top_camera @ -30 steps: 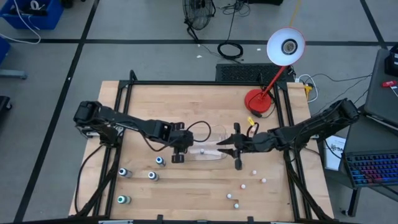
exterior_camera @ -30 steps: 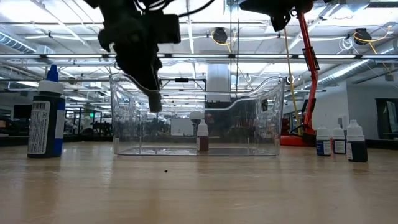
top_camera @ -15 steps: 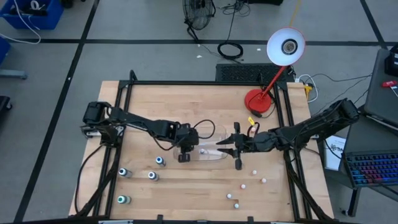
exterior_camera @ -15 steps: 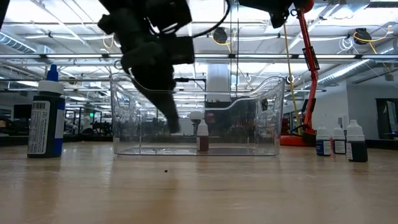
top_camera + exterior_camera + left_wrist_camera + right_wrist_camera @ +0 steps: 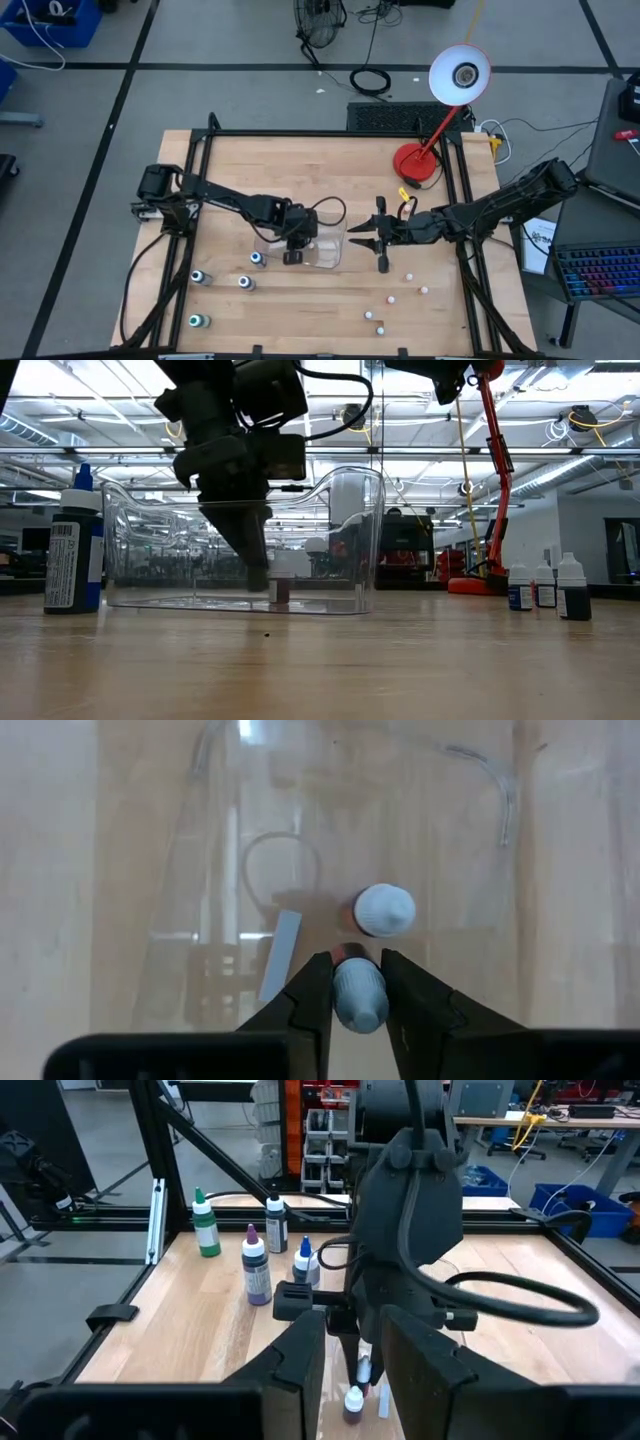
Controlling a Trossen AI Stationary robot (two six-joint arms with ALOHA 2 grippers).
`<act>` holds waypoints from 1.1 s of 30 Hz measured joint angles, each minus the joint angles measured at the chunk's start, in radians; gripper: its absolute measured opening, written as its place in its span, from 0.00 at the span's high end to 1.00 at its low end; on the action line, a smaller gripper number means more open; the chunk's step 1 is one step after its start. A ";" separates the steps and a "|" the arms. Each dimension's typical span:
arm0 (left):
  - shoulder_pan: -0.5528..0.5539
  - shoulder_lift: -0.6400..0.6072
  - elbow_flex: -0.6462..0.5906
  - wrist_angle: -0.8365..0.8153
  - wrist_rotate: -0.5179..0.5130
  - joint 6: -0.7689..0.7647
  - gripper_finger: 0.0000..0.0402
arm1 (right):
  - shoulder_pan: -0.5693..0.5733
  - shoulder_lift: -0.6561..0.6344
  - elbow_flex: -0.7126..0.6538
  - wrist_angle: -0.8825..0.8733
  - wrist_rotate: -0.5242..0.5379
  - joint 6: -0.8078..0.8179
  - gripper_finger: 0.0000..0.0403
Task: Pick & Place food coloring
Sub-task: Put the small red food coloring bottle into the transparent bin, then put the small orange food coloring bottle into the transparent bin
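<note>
Dragged leftward over the last second, tray (image 5: 330, 252) and all, with the left gripper (image 5: 292, 256) reaching down inside it; now well apart from the right gripper (image 5: 352, 241), which hangs only partly open and empty beside the tray's near end.

Pinches a small bottle (image 5: 358, 998) between the left fingers (image 5: 312, 995), both touching its sides just below the pale cap. Stands just beyond those fingertips: a second bottle (image 5: 385, 910), white-capped, upright on the tray floor, close to the held one but not clearly touching it. Cannot tell from the low view whether the held bottle rests on the floor or hangs just above it.

Judging by its look: very light, stiff plastic, smooth and round, so likely to slip or twist out of a loose pinch, and to topple easily once set down. Best taken across the body just under the cap, as now, upright. Worth noting too how light the tray is: slides at a nudge from the fingers.

Scattered to either side of the left gripper, more loose bottles (image 5: 245, 283) on the bare table, not yet collected.
</note>
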 joint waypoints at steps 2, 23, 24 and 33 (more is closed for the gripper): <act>0.000 0.000 0.000 0.000 0.000 -0.001 0.82 | 0.000 0.000 0.000 0.000 0.000 0.000 0.78; 0.000 -0.012 0.033 -0.005 -0.001 -0.003 0.59 | 0.000 0.000 0.000 0.000 0.000 0.000 0.78; 0.000 -0.018 0.046 -0.013 -0.001 -0.003 0.59 | 0.000 0.000 0.000 0.000 0.000 0.000 0.78; 0.002 -0.188 0.193 -0.270 -0.003 0.054 0.62 | 0.000 -0.032 -0.001 -0.053 0.000 0.000 0.78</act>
